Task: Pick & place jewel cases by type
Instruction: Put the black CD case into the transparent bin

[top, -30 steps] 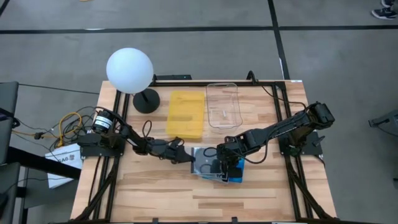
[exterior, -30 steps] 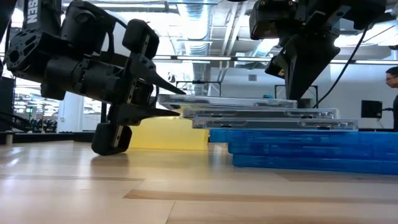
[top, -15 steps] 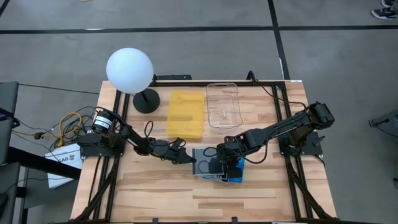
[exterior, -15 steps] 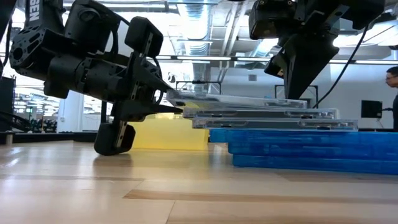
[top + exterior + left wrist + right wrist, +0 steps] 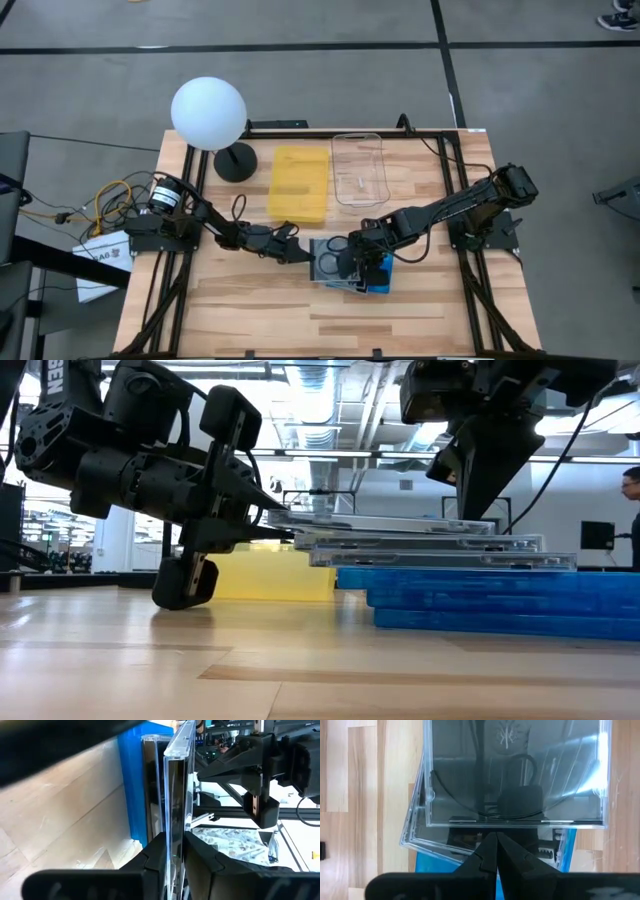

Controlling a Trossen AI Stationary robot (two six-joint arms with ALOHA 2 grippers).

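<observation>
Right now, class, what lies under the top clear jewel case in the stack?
Under the top clear jewel case, gripped at its edge by the left gripper, lie two more clear cases, then three blue cases. Any discs inside cannot be seen from the low view.

**Hardly any lettering to read**

Only one scrap of text can be read. On the dark housing of the left arm, at the very top corner of the low view, stand the white capitals "SEN", the rest of the word cut off by the frame edge. Beside the table's left frame lies a white sheet of paper with dark print on it, too small to make out. The top clear jewel case carries a faint etched emblem, not legible as letters.
</observation>
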